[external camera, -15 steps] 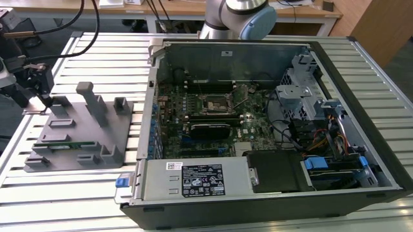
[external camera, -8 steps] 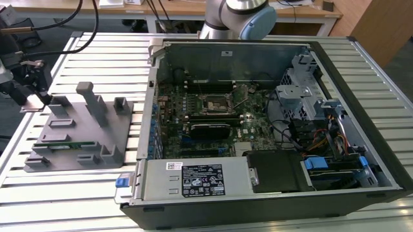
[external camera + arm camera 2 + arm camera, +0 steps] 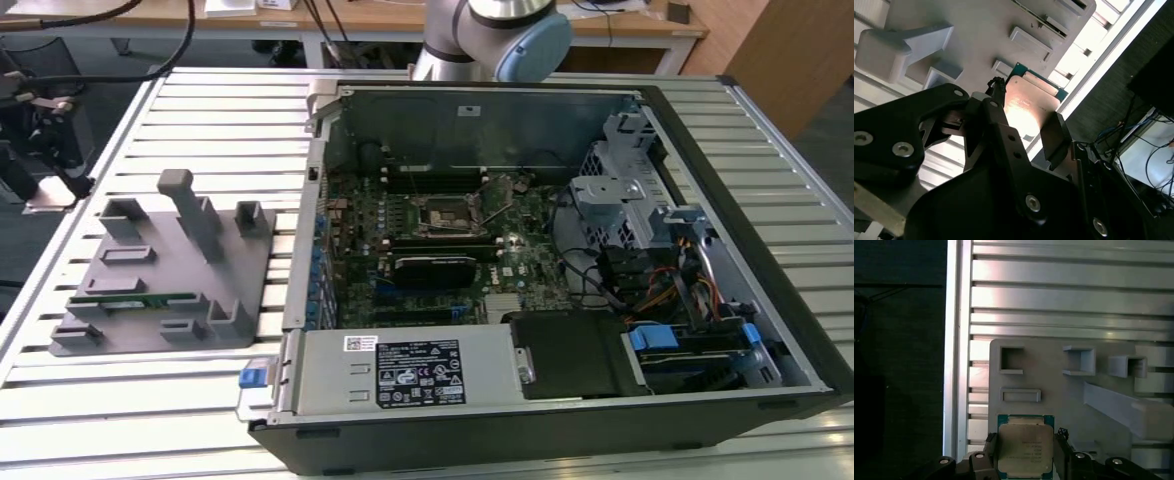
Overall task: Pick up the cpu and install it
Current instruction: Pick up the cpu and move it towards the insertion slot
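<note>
Between the fingers [image 3: 999, 120] of the black metal gripper [image 3: 1025, 440] sat the small, flat, square cpu [image 3: 1025, 447] with its pale silver metal top and thin green edge. One finger pressed each of two opposite sides, so the gripper [image 3: 1026, 112] was clamped on the chip. In the second wrist view the cpu [image 3: 1029, 100] caught a warm glare across its lid.

Beyond the chip lay the pale grey plastic fixture plate [image 3: 1054, 405], with raised rectangular pockets and a tall grey post [image 3: 1124, 405]. The cpu was clear of the plate, not touching it. The plate [image 3: 979, 30] rested on the slatted aluminium table [image 3: 1054, 295], and past the table's rim was a dark floor [image 3: 899, 365].

In the exterior view the same fixture plate [image 3: 147, 290] sat on the table [image 3: 187, 400] at the exterior view's left, with a long thin green memory stick [image 3: 134, 298] lying in one of its slots. Just beside it, toward the exterior view's right, stood the open black computer case [image 3: 801, 330] on its side. Its green motherboard [image 3: 441, 240] was exposed, with a square metal-framed socket [image 3: 441, 212] near the middle. Farthest back, the silver and pale blue robot arm [image 3: 487, 35] rose behind the case.
</note>
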Tool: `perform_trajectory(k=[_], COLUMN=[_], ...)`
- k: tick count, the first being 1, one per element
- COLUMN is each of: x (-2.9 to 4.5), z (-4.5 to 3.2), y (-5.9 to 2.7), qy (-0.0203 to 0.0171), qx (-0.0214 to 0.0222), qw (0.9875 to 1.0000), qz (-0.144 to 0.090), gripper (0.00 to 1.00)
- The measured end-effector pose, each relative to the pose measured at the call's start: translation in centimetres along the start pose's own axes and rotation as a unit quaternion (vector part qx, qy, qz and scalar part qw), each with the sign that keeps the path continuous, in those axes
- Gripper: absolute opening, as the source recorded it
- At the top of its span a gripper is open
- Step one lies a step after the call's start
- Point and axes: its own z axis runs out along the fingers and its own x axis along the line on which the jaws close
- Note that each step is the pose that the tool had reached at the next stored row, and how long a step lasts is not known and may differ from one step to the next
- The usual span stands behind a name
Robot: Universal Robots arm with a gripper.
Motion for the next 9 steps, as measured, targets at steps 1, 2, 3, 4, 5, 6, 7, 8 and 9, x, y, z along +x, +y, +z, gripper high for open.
perform_trajectory(k=[1,2,3,4,5,6,7,8,9], x=[-0.01,-0.01,-0.02,-0.03,-0.03,-0.04,-0.04,-0.04,-0.05], z=[-0.41,-0.75,-1.08,-1.38,-1.66,-1.91,-2.14,-2.36,-2.58], y=[0.01,0.01,0.01,0.01,0.02,0.02,0.02,0.02,0.02], qy=[0.0000,0.0000,0.0000,0.0000,0.0000,0.0000,0.0000,0.0000,0.0000], qx=[0.0000,0.0000,0.0000,0.0000,0.0000,0.0000,0.0000,0.0000,0.0000], qw=[1.0000,1.0000,1.0000,1.0000,1.0000,1.0000,1.0000,1.0000,1.0000], qz=[0.000,0.000,0.000,0.000,0.000,0.000,0.000,0.000,0.000], gripper=[0.53,0.53,0.53,0.53,0.53,0.53,0.53,0.53,0.53])
